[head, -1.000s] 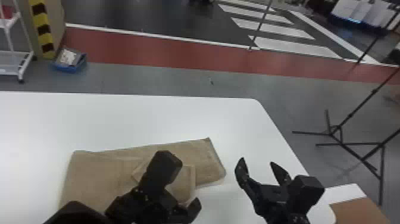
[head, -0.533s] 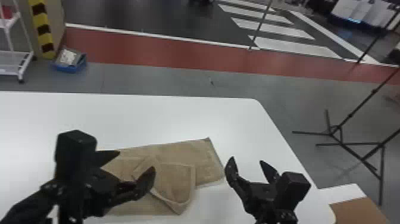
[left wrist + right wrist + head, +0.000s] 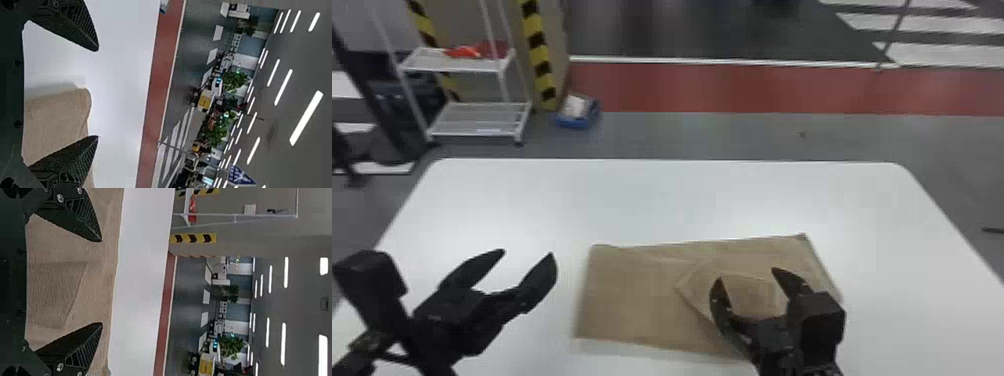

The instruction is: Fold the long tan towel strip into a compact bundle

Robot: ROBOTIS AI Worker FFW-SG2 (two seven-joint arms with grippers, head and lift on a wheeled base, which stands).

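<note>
My left fingers (image 3: 540, 280) and right fingers (image 3: 720, 302) are spread, empty; the towel (image 3: 627, 295) lies partly folded on the counter (image 3: 632, 200). Pinch every layer at one end, lift low, fold flush

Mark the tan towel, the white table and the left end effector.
Tan towel (image 3: 627, 295): head view, its flat left part.
White table (image 3: 657, 200): head view, bare top beyond the towel.
Left end effector (image 3: 527, 253): head view, midway between its fingertips.
</note>
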